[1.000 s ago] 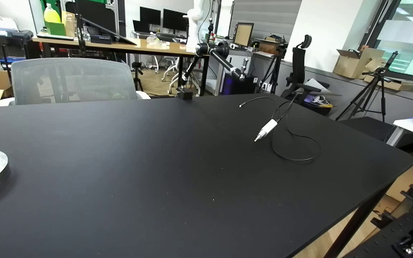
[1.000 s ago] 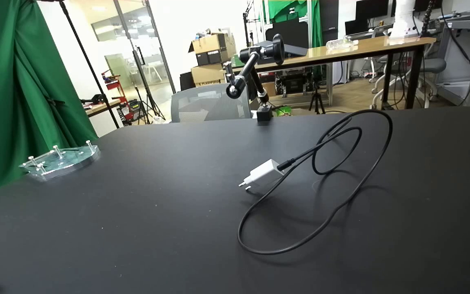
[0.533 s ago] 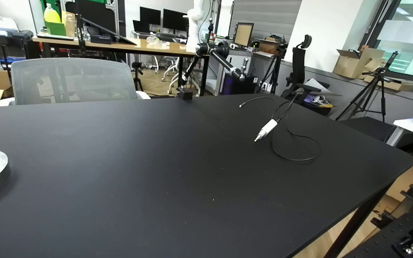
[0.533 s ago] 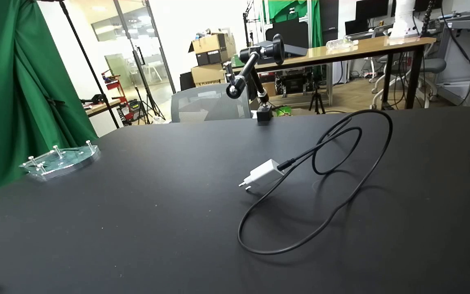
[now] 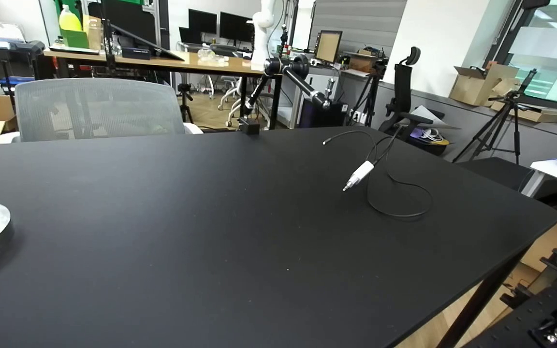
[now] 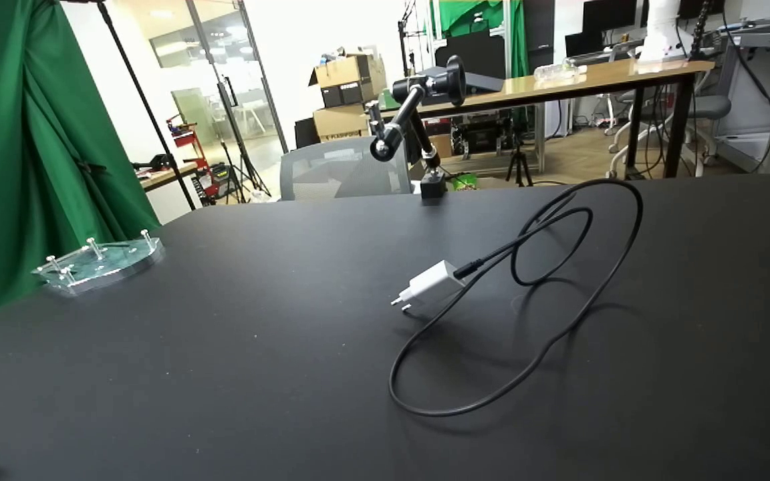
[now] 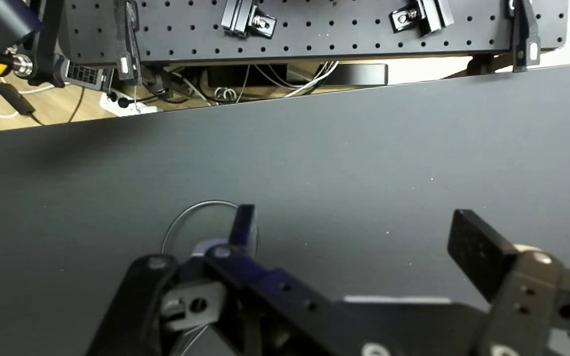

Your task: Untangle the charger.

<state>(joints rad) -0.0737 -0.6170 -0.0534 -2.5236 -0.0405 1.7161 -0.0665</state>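
Wrist view: the claw (image 7: 356, 225) hangs spread wide apart over the table (image 7: 364, 148); in an exterior view, the looped charger (image 5: 361, 172) lies near the table's far corner.

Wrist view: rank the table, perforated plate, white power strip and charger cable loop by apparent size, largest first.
1. Table
2. Perforated plate, cut off at the top
3. Charger cable loop, by outline; the gripper hides part
4. White power strip, probably farther off

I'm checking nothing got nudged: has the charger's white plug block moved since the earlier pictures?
No. In both exterior views, the white plug block keeps its place relative to the black mount base.
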